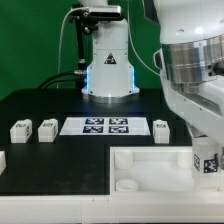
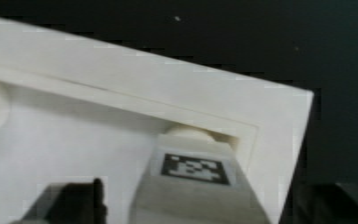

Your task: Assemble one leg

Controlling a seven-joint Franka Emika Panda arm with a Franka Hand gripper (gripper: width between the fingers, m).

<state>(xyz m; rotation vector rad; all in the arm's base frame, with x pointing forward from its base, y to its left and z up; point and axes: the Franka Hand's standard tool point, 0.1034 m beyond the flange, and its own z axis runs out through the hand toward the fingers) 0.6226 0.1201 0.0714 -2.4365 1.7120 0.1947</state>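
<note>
On the black table [image 1: 60,165] before a green backdrop [image 1: 30,40], the tool [image 2: 202,198] stands spread around the leg [image 2: 197,168].

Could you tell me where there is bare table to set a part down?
Free: the black table between the marker board, the tray and the two loose legs at the exterior view's left. Crowded: the tray's corner where the fingers flank a leg.

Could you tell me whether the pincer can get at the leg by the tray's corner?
Likely yes: the leg sits between the fingers of the pincer, nothing intervening; whether they grip it is unclear.
</note>
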